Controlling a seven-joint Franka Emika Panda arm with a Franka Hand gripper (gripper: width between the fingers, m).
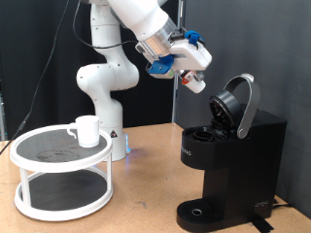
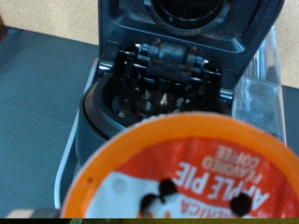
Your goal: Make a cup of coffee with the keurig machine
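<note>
Pod: a small white coffee pod (image 2: 187, 177) with an orange foil top, 3 dark holes in it, fills the near wrist view, gripped by the gripper (image 1: 194, 82).
Jaws: closed on the pod, above the machine's open chamber.
Keurig machine: boxy matte black brewer (image 1: 233, 165), rounded lid raised, on the wooden counter (image 1: 146, 194).
Cup: plain white ceramic mug (image 1: 86, 130) on the white round 2-tier mesh stand (image 1: 58, 155), at the exterior view's left.
</note>
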